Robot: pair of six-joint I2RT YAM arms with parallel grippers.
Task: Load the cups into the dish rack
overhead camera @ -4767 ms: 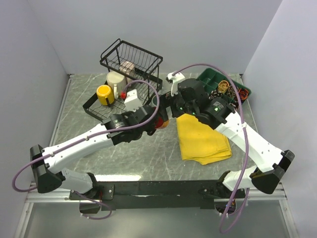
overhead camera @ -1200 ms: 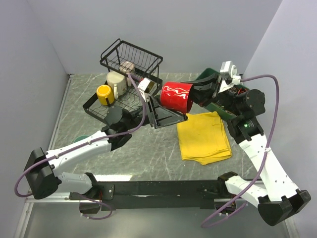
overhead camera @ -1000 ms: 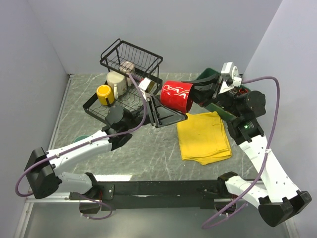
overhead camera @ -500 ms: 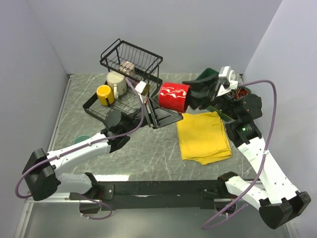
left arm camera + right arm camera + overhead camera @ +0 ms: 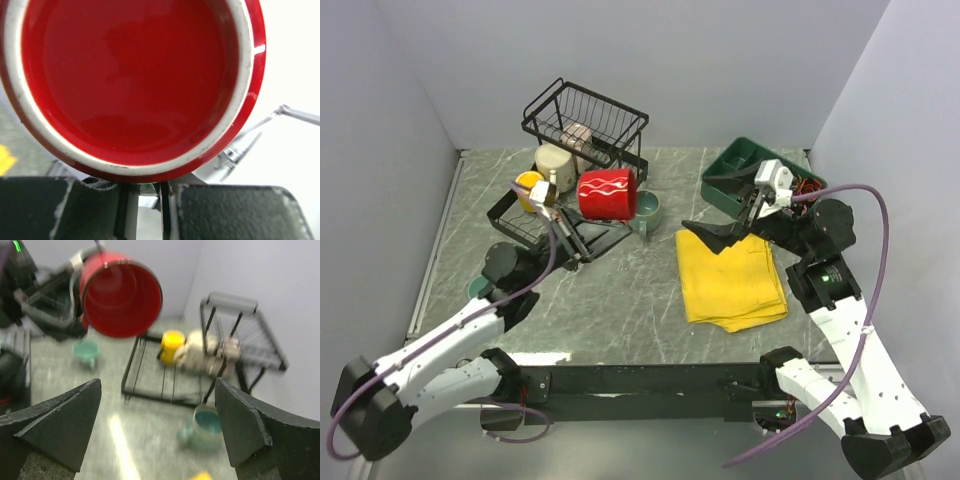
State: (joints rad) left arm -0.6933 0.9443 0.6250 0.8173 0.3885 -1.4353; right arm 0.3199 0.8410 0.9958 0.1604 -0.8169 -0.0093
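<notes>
**Red mug in the left jaws, rack just beyond it**

The left gripper point(image 5: 588, 228) is clamped on the red mug point(image 5: 607, 193) and holds it off the table. The wrist view is filled by the mug's base, so exactly where the fingers bite cannot be told. The mug lies on its side. Its long axis runs straight out from the jaws, with the base turned back toward the wrist and the mouth pointing away.

From above, the dish rack point(image 5: 542, 100) lies right behind and under the mug, on the far side of the left jaws. The mug overlaps the front of the lower tier, below the upper basket. How high it hangs over the wires is hard to judge. A yellow mug point(image 5: 172, 347) and a cream mug point(image 5: 556, 160) already sit in that lower tier, off to one side of the held mug.

The right gripper point(image 5: 157, 385) is spread wide with nothing between its fingers, well apart from the rack. The left arm is plainly the nearer one.

The coming move probably calls for tipping the mug off its side and easing it down onto bare wires without knocking its neighbours. A teal mug point(image 5: 646, 208) waits on the table just past the held mug, on the side toward the right jaws.
</notes>
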